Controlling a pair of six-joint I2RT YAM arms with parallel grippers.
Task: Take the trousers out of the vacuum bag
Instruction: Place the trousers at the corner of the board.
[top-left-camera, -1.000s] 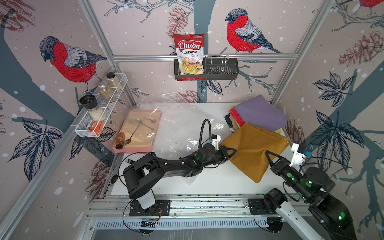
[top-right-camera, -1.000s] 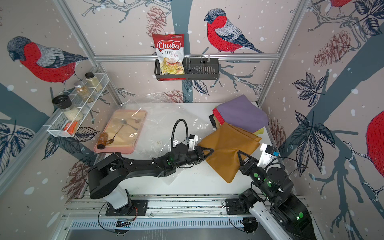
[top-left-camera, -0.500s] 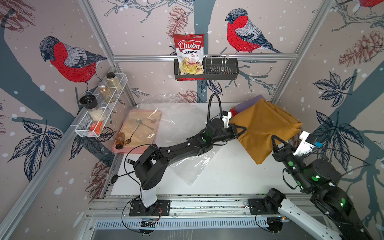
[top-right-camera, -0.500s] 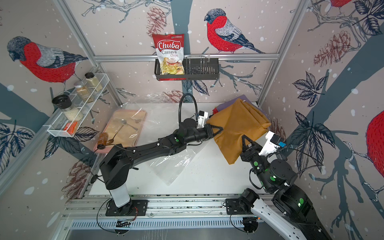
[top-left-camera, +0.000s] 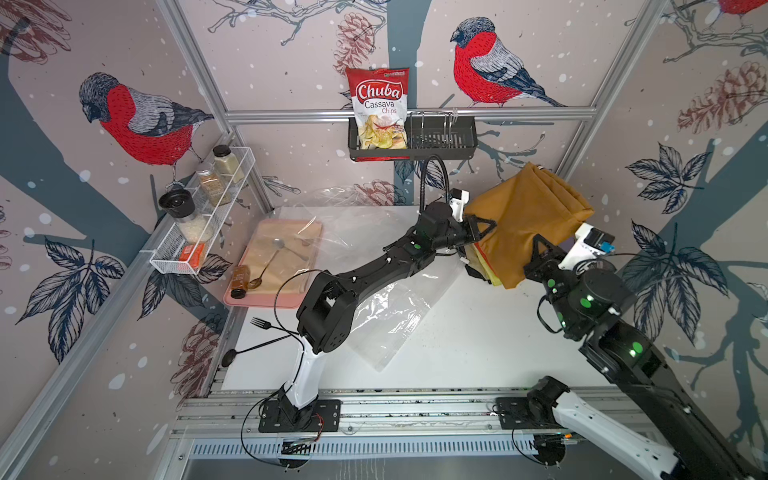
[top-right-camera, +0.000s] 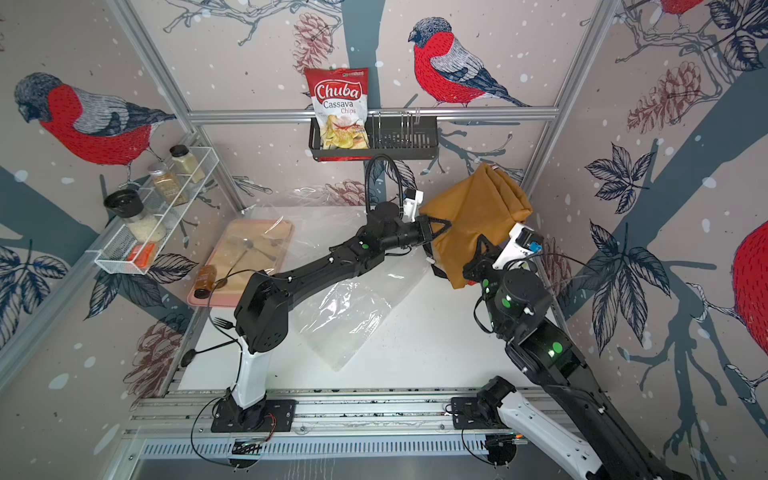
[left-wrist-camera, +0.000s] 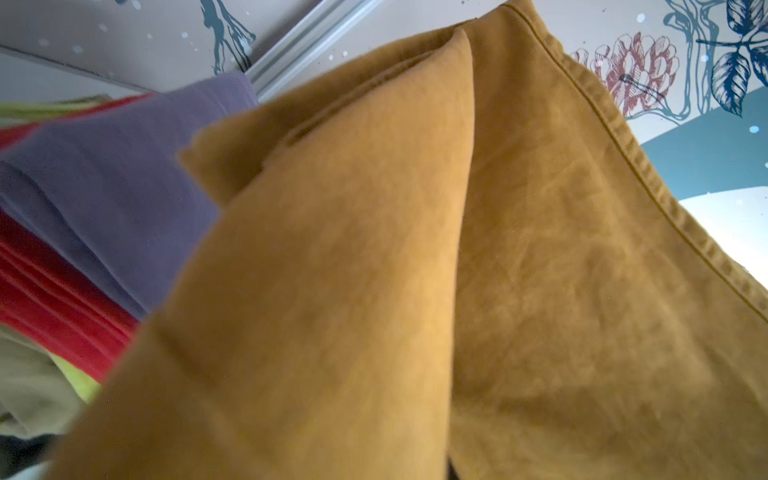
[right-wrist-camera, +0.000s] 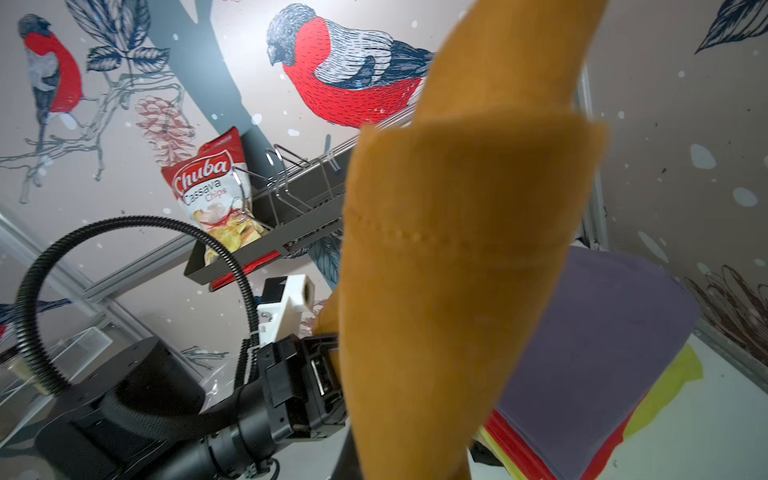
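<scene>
The mustard-brown trousers (top-left-camera: 528, 220) (top-right-camera: 473, 220) hang folded in the air at the back right, above a stack of other trousers. My left gripper (top-left-camera: 484, 226) (top-right-camera: 441, 226) is shut on their left edge. My right gripper (top-left-camera: 540, 249) (top-right-camera: 482, 249) is shut on their lower right edge. My left wrist view is mostly filled, and my right one crossed down the middle, by this cloth (left-wrist-camera: 415, 270) (right-wrist-camera: 449, 270), which hides the fingertips. Under it lie purple trousers (right-wrist-camera: 602, 332) (left-wrist-camera: 104, 178), red trousers (left-wrist-camera: 54, 299) and yellow trousers (right-wrist-camera: 673, 374). The clear vacuum bag (top-left-camera: 390, 320) (top-right-camera: 345, 320) lies flat and crinkled on the white table under my left arm.
A chips packet (top-left-camera: 378, 108) stands in a black wire basket (top-left-camera: 440, 137) on the back wall. A pink tray (top-left-camera: 266, 299) with a mat, spoon and small bottle sits at the left. A spice rack (top-left-camera: 199, 220) hangs on the left wall. A black fork (top-left-camera: 266, 324) lies at the table's front-left edge.
Both grippers carried the mustard-brown trousers higher and to the back right, over the stack. The vacuum bag still lies spread under my left arm.
</scene>
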